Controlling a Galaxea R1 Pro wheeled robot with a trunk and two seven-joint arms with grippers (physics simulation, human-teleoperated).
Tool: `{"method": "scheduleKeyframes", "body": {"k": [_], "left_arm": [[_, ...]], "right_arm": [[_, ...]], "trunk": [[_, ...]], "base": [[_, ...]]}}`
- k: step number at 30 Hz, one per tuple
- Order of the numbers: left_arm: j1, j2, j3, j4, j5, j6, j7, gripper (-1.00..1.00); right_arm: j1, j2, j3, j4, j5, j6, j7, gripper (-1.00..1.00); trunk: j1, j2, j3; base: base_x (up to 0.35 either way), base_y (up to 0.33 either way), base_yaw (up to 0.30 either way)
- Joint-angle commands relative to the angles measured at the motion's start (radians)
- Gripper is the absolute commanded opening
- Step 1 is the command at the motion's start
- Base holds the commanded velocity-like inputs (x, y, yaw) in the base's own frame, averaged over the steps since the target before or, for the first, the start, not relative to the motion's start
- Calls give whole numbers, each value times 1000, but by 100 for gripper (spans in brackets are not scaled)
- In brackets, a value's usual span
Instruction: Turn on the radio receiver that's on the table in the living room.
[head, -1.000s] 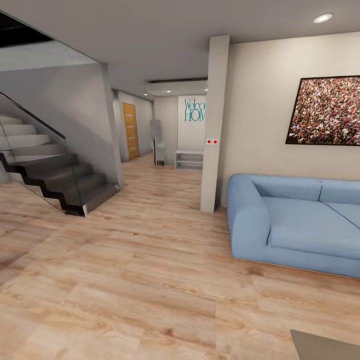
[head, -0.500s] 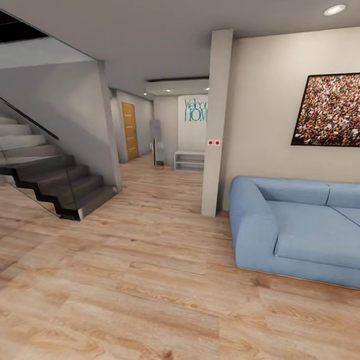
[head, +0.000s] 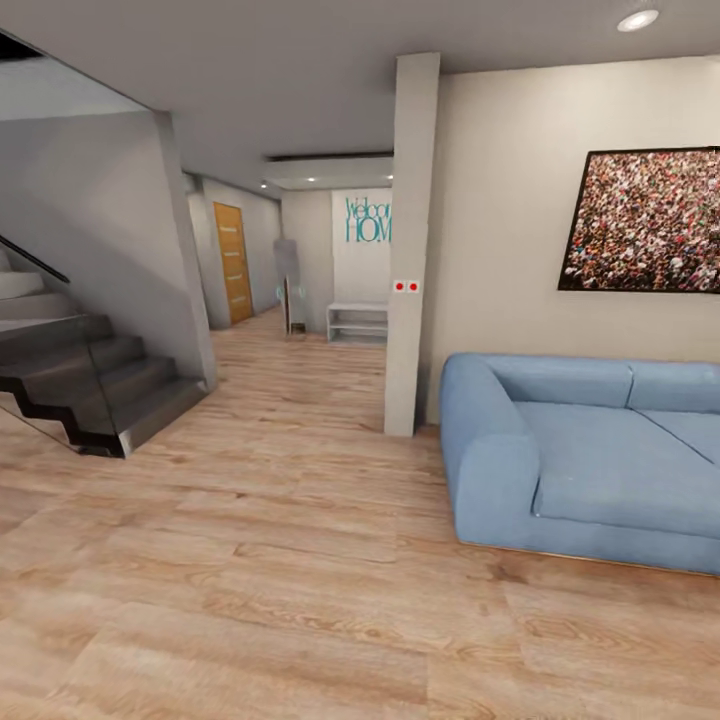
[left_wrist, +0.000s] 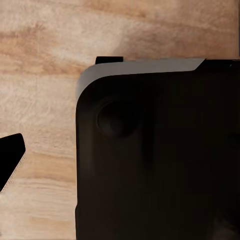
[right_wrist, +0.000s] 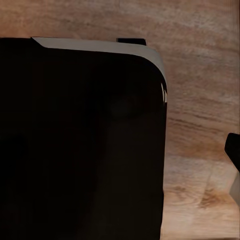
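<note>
the main risk here is, by my judgement, navigational: the robot is on its way, and neither the radio receiver nor the coffee table it should sit on can be placed from these pictures, so a wrong heading would carry it down the hallway at 12 o'clock instead of into the seating area. the blue sofa (head: 560, 460) at 3 o'clock marks the living room, and its rounded armrest juts toward the open floor; a tight swing to the right could clip the base against it. the white pillar (head: 410, 240) at about 1 o'clock, with two red dots on it, stands just beside the sofa's end and narrows the way behind it. at 9 o'clock the dark staircase (head: 90, 390) with its glass panel is another thing to strike if the base drifts left, since glass is easy to misjudge. farther off are a yellow-brown door (head: 232, 262), a low white shelf (head: 357, 323) and a framed crowd picture (head: 645, 222) above the sofa. the wood floor (head: 270, 570) ahead is open. both wrist views look down at dark robot bodywork over that floor, so whether either gripper is spread or closed i cannot tell.
</note>
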Motion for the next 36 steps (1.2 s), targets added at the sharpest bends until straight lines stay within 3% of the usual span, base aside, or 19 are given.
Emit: {"method": "scheduleKeyframes", "body": {"k": [1, 36], "left_arm": [[0, 0, 0, 0, 0, 0, 0, 100], [0, 0, 0, 0, 0, 0, 8, 100]], "right_arm": [[0, 0, 0, 0, 0, 0, 0, 100], [0, -1, 0, 1, -2, 1, 1, 100]], "trunk": [[0, 0, 0], [0, 0, 0]], "base": [[23, 0, -272], [1, 0, -285]]}}
